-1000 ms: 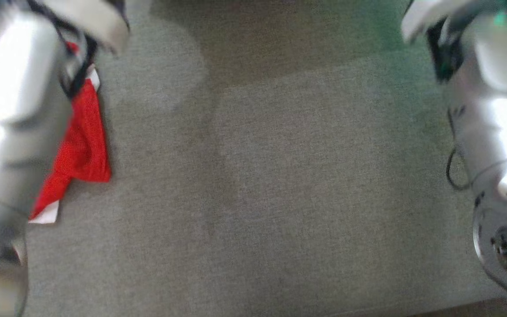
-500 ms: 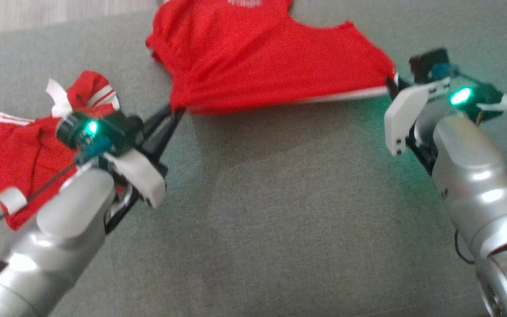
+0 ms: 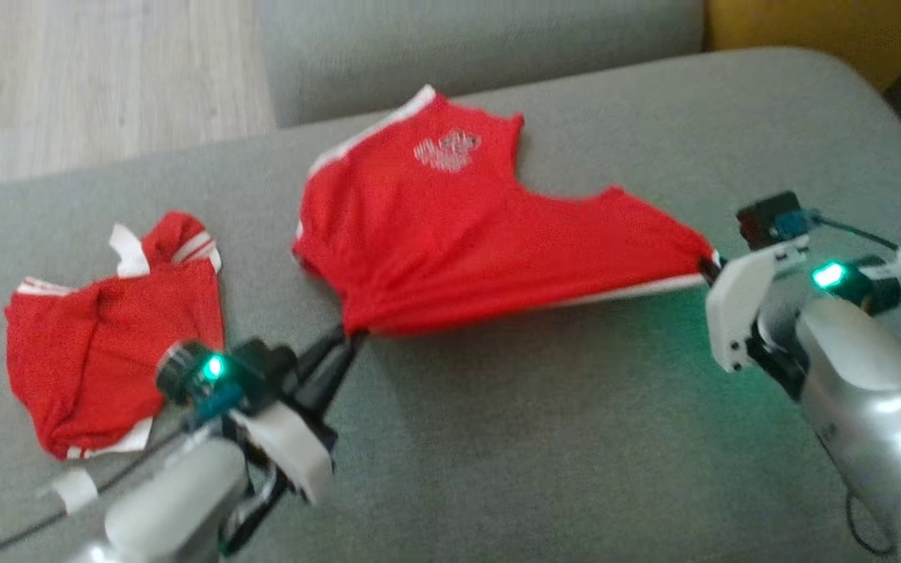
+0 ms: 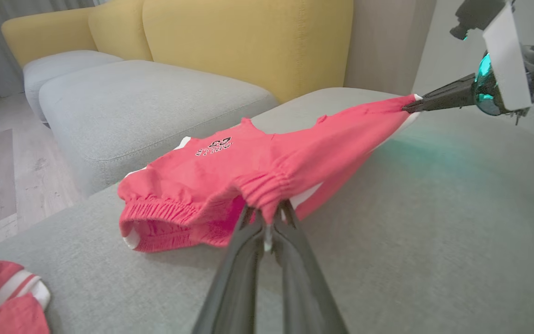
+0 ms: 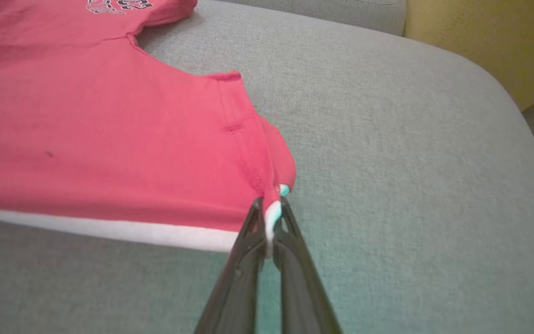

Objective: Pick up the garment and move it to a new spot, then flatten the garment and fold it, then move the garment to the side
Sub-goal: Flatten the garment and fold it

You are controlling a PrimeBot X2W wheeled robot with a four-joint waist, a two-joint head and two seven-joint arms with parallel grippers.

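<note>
The garment (image 3: 466, 227) is a pair of red shorts with a white side stripe and a pale printed emblem. It lies across the middle of the grey seat cushion (image 3: 544, 446), reaching toward the cushion's far edge. Its near side is pulled out into a taut line between the two arms.

The left gripper (image 3: 347, 342) is clamped on the gathered elastic waistband. Its two dark fingers are pressed together, with red cloth bunched and puckered at the tips. The right gripper (image 3: 705, 266) is pinched shut on the opposite corner, with a sliver of white trim caught between its fingers. The white stripe runs back from there along the stretched near edge.

The pinched corners sit a little above the fabric of the seat, while the far leg of the shorts — the one carrying the emblem — rests flat on the cushion. Around the waistband the cloth is rumpled and folds under itself.

Toward the cushion's left edge, well apart from the stretched shorts, a second red garment (image 3: 106, 344) lies crumpled, with white stripes showing at its top. Beyond the far edge there is another grey cushion (image 4: 146, 97), a yellow sofa back (image 4: 248, 41) and a pale wooden floor (image 3: 98, 78).
</note>
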